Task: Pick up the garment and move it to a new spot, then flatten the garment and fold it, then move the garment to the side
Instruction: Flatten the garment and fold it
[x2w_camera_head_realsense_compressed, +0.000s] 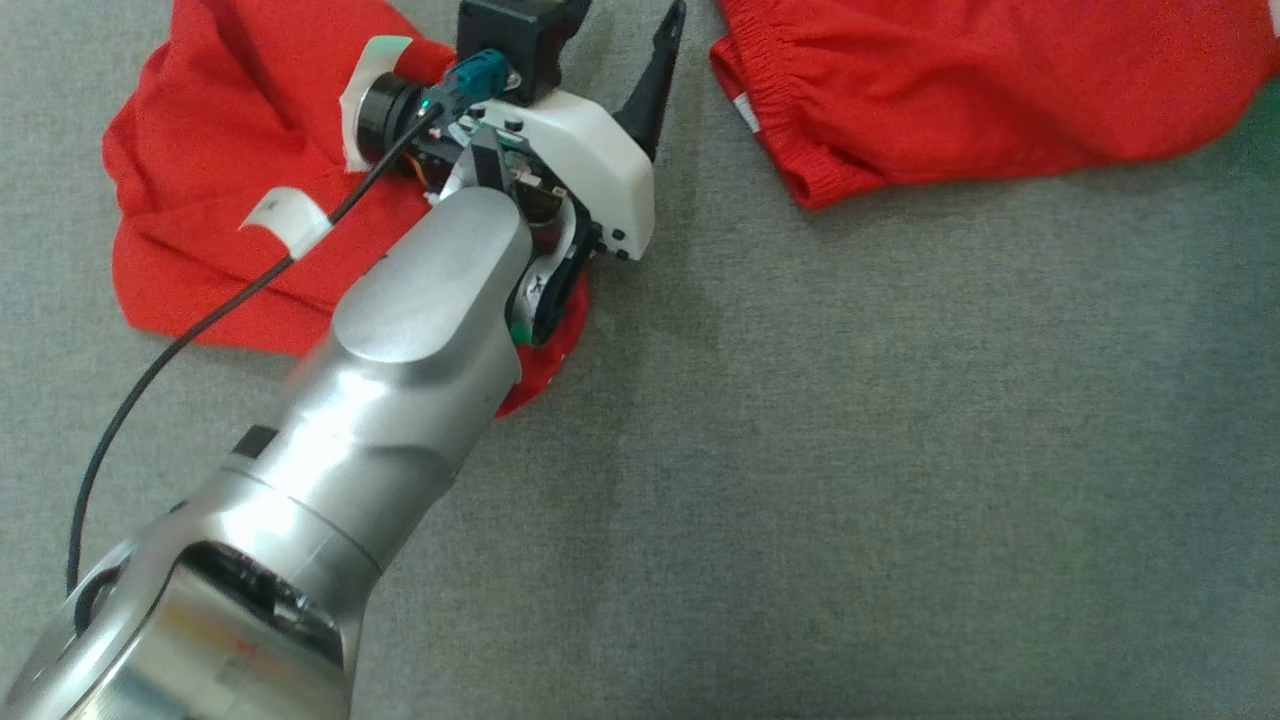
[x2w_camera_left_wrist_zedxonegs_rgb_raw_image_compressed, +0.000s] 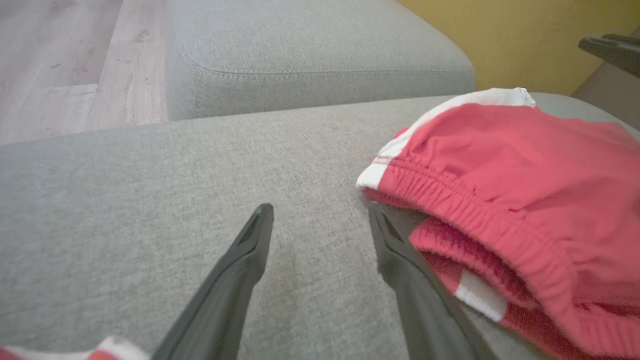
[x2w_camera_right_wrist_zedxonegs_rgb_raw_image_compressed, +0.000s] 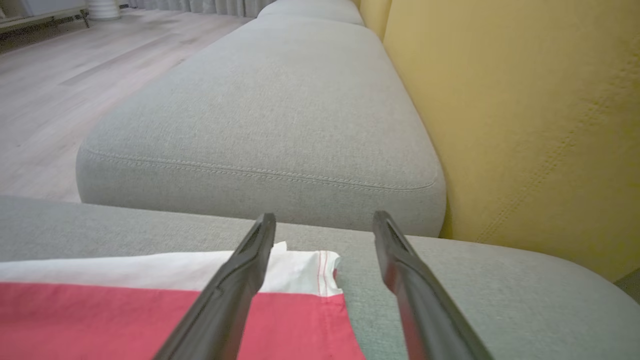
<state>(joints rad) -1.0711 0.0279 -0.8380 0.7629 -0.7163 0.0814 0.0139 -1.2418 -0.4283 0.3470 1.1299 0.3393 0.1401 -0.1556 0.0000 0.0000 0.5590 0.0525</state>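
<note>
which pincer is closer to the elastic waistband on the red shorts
Left. The left pincer has a finger right beside the waistband; the right pincer sits over a white-edged corner of red cloth.

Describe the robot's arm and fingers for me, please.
The left arm is a rounded silver tube ending in a white wrist shell. A black cable, bound with white tape, runs along it to a teal plug. Both the left gripper and right gripper have two long, dark, tapering fingers.
</note>
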